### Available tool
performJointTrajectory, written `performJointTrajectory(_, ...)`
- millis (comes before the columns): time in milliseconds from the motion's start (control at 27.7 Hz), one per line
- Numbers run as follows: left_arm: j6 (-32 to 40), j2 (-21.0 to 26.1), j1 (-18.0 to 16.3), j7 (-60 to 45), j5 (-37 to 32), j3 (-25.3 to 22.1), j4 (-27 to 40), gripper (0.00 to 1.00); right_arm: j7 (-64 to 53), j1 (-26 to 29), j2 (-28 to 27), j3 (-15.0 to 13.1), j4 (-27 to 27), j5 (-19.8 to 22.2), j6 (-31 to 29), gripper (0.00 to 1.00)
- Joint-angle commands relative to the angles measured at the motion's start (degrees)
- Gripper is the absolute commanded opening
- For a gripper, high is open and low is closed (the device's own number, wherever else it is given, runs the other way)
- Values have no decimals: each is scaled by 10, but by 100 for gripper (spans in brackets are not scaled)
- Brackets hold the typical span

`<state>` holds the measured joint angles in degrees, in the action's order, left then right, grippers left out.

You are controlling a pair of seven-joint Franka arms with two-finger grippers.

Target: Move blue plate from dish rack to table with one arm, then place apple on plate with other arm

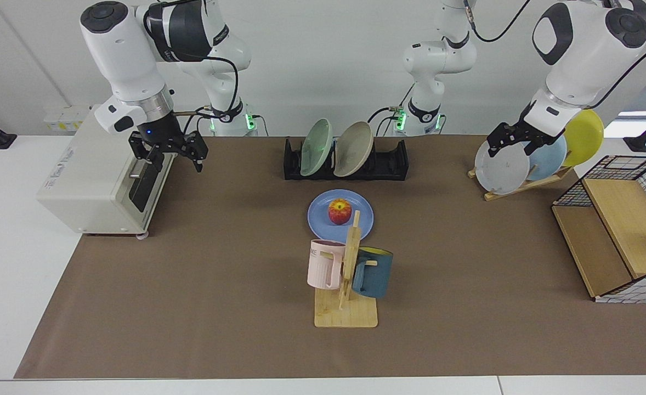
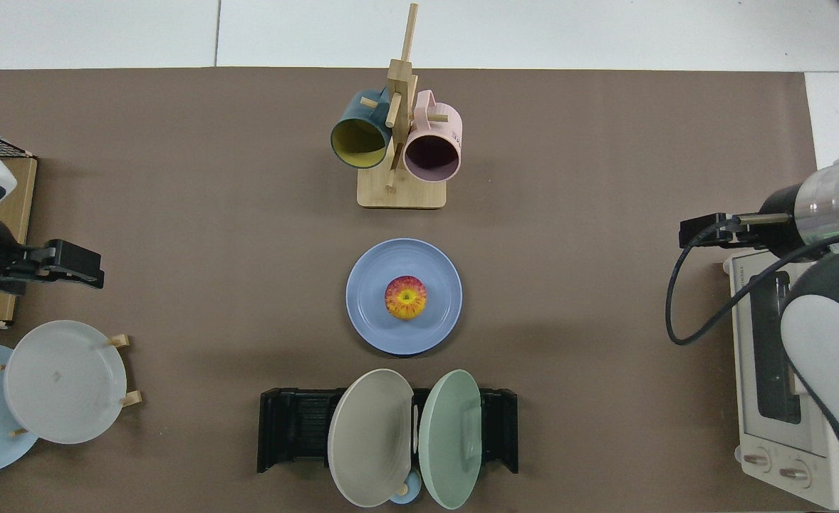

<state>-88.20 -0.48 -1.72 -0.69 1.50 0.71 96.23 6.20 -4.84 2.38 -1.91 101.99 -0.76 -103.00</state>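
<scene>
Apple (image 1: 340, 212) sitting on blue plate (image 1: 364, 218), plate lying flat on counter (image 1: 219, 285) between dish rack (image 1: 394, 162) and mug tree (image 1: 347, 274). Right hand (image 1: 169, 154) hanging by toaster oven (image 1: 92, 181), fingers apart, empty. Left hand (image 1: 512, 140) waiting at wooden plate stand (image 1: 526, 184); fingers apart. Both well apart from plate. Rack holding green plate (image 1: 316, 147) and beige plate (image 1: 353, 148).

The round periwinkle-blue plate (image 1: 340, 218) looks matt; the brown table mat (image 1: 219, 285) looks like paper; the mug stand (image 1: 347, 307) is light wood.
</scene>
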Motion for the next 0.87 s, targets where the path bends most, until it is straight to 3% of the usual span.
performJointTrajectory(0, -6, 0, 11, -2, 3, -8, -4, 100, 15, -21, -6, -23, -13, -9, 16, 100)
performJointTrajectory(72, -6, 0, 12, -2, 3, -8, -4, 100, 15, -46, -5, -53, -13, -10, 19, 100)
performJointTrajectory(144, -6, 0, 12, -2, 3, -8, -4, 100, 15, -46, -6, -59, -14, -12, 21, 100)
performJointTrajectory(469, -5, 0, 12, -2, 3, -5, -4, 100, 15, -31, -5, -56, -14, -6, 21, 100)
performJointTrajectory(686, -2, 0, 13, -2, 3, -1, -4, 100, 15, -10, -7, -27, -14, -2, 21, 100)
performJointTrajectory(830, -4, -1, 13, -2, 3, -1, -4, 100, 15, -10, -8, -26, -14, 1, 21, 100)
